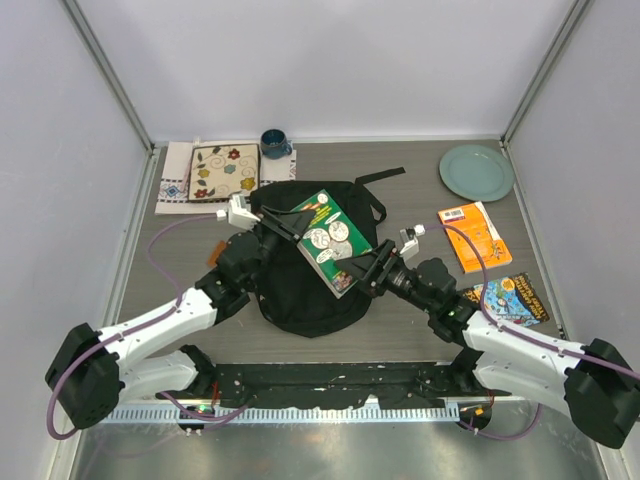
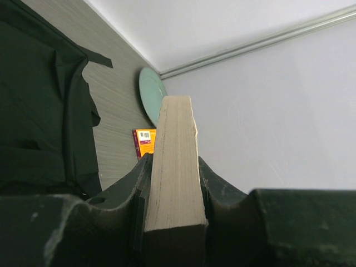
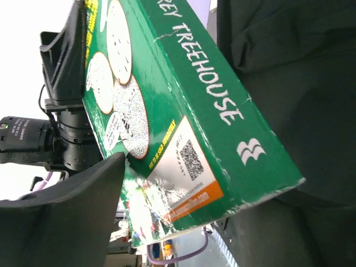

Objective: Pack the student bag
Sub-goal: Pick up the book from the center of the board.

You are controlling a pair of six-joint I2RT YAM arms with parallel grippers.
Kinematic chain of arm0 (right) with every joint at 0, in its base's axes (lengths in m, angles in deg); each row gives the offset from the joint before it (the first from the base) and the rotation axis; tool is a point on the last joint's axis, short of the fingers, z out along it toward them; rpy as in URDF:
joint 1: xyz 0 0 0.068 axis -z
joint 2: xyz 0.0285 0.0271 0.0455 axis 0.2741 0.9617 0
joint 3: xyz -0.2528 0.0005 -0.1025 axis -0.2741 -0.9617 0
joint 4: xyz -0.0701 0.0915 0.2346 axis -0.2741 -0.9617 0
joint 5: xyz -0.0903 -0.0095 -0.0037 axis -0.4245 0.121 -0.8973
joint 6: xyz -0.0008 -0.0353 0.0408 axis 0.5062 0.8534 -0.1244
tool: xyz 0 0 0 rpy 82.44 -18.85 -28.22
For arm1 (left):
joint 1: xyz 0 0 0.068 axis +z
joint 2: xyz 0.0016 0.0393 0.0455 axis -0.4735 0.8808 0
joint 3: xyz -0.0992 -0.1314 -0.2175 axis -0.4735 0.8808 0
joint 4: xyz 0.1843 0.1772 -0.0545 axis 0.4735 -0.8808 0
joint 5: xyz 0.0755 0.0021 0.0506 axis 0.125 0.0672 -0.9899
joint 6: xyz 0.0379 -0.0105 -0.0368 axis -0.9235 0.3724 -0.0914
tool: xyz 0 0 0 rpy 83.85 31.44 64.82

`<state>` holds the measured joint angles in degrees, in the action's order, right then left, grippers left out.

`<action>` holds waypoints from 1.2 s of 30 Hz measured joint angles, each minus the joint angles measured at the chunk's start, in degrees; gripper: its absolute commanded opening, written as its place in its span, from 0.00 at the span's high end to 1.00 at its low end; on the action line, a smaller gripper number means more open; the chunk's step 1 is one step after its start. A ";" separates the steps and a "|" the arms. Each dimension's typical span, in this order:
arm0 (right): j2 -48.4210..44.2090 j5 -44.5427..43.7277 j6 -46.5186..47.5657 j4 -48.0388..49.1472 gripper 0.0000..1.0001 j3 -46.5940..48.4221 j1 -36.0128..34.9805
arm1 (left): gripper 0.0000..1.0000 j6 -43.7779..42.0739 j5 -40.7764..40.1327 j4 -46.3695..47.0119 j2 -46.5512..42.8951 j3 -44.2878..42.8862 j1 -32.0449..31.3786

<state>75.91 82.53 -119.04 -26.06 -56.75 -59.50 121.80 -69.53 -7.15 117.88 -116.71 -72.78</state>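
The black student bag [image 1: 300, 300] lies flat at the table's middle; it also fills the left of the left wrist view [image 2: 39, 111] and the right of the right wrist view [image 3: 289, 67]. A green paperback book [image 1: 328, 240] hangs tilted above it. My left gripper [image 1: 285, 222] is shut on the book's far end, its jaws pressed on either side of the page block [image 2: 175, 167]. My right gripper [image 1: 362, 268] stands wide open around the book's near corner [image 3: 183, 111]; one finger [image 3: 100, 189] touches the cover.
A teal plate [image 1: 476, 171] sits at the back right. An orange book [image 1: 473, 236] and a blue illustrated book [image 1: 510, 298] lie right of the bag. A floral mat [image 1: 222, 172] on a cloth and a dark blue mug [image 1: 274, 143] are at the back left.
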 measured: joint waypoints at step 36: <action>-37.75 -39.74 7.06 -70.20 1.00 12.81 -1.25 | 0.12 -43.19 21.49 -51.54 17.46 -20.35 -12.76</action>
<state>38.17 42.80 -111.98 -96.27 -43.95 -60.75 78.61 -48.05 -58.69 135.35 -137.06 -85.54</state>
